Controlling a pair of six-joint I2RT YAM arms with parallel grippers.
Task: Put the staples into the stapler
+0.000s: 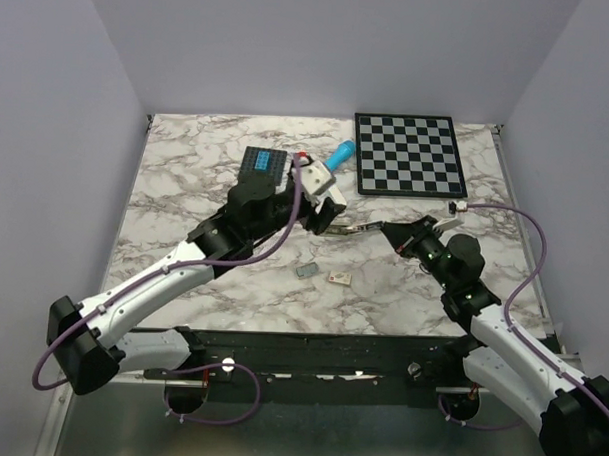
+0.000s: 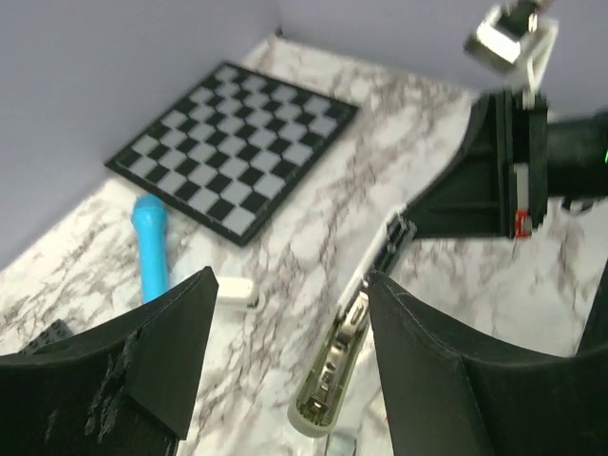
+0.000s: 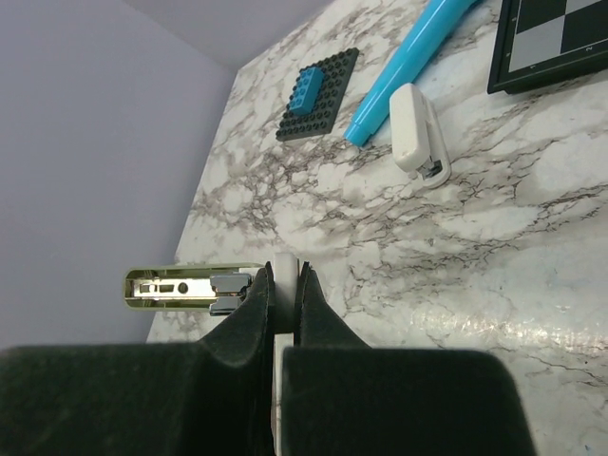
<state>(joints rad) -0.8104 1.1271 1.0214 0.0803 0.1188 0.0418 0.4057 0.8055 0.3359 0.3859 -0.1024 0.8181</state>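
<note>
Your right tool (image 3: 283, 287) is clamped shut on the stapler (image 3: 185, 285), rail exposed; your left tool (image 2: 290, 283) hangs wide open and empty near it, while the staples (image 1: 307, 271) lie on the counter (image 1: 185, 204) below both tools, so loading appears not yet begun.

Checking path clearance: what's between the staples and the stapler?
Only bare marble tabletop between the staples and the stapler, seen in the top view.

Staples (image 1: 306, 271) on table (image 1: 186, 184), near stapler (image 1: 350, 229)
</note>
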